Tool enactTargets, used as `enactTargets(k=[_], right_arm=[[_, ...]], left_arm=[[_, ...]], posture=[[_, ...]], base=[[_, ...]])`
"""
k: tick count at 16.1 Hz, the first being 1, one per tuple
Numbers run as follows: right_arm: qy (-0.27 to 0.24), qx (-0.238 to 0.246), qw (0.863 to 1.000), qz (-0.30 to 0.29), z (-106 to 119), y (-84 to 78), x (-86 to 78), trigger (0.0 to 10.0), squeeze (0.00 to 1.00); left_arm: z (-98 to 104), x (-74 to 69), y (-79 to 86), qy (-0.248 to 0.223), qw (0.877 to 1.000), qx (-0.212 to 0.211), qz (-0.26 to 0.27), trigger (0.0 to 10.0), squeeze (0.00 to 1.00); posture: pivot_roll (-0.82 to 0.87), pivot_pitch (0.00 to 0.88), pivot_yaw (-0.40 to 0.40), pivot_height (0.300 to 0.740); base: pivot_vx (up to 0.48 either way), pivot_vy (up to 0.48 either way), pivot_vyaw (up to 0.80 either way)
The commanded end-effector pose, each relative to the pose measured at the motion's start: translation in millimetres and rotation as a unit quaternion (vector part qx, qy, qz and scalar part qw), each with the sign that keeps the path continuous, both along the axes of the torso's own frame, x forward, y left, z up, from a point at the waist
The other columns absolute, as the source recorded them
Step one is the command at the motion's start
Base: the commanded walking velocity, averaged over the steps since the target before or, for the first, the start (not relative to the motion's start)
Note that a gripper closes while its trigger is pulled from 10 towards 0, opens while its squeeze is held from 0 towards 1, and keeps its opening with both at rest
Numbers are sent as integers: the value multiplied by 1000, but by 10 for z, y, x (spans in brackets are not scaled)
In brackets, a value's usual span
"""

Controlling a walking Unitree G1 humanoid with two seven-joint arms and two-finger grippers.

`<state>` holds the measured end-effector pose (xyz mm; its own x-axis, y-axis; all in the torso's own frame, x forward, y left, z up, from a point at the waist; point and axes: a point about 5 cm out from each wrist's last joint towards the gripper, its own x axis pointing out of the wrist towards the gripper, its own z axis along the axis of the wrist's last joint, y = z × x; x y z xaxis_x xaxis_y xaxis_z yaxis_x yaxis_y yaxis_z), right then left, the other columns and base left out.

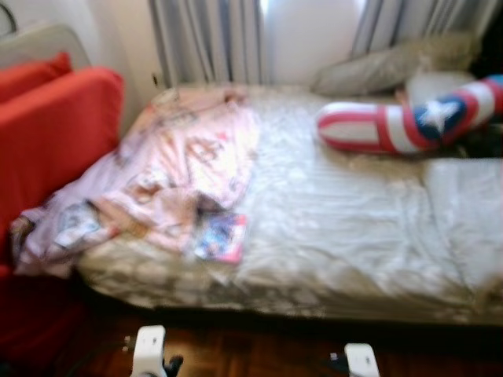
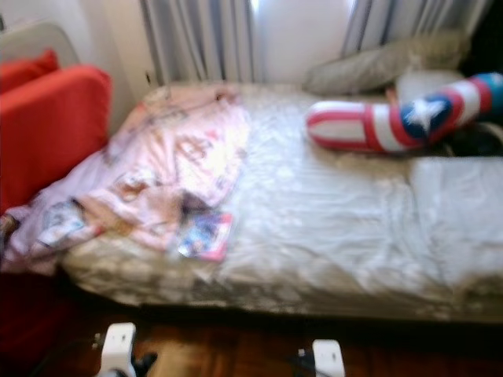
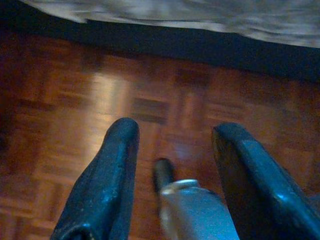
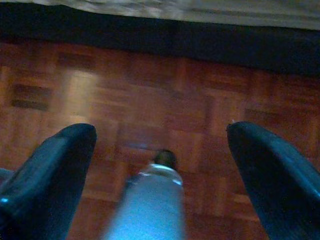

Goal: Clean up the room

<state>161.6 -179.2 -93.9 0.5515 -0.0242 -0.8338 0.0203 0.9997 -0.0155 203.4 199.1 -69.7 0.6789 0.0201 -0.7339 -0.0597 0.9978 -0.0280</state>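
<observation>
A bed point(image 1: 338, 236) with a pale rumpled sheet stands before me. A pink patterned blanket point(image 1: 185, 169) lies crumpled over its left side, and a small colourful book point(image 1: 220, 237) rests at the blanket's edge. A red, white and blue star bolster point(image 1: 409, 122) and a grey pillow point(image 1: 385, 67) lie at the bed's far right. My left gripper point(image 3: 175, 130) hangs open over the parquet floor point(image 3: 65, 100) near the bed's front, holding nothing. My right gripper point(image 4: 162, 130) is open there too, also holding nothing. My left arm point(image 1: 149, 349) and right arm point(image 1: 361, 360) sit low at the front.
A red upholstered seat point(image 1: 47, 133) stands against the bed's left side. Grey curtains point(image 1: 208, 39) hang behind the bed. A folded pale cover point(image 1: 464, 212) lies on the bed's right part. Dark wooden floor point(image 1: 251, 353) runs between me and the bed.
</observation>
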Motion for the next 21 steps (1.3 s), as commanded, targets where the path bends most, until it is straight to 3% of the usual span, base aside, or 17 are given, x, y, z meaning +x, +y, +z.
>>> enactTargets(k=[1,3,21], right_arm=[[-1,-1,1000,4,5,9,15,10000,0],[1,2,1000,4,2,15,9,10000,0],[-2,4,1000,-10,9,2,24,10000,0]], left_arm=[[-18,-32,15,8,1000,0,4,10000,0],[-21,-42,27,9,1000,1,5,10000,0],[-18,-34,25,10,1000,-1,4,10000,0]], posture=[[11,10,10,738],[10,19,10,738],[6,44,10,738]], base=[[0,-375,800],[0,-369,800],[0,-368,0]])
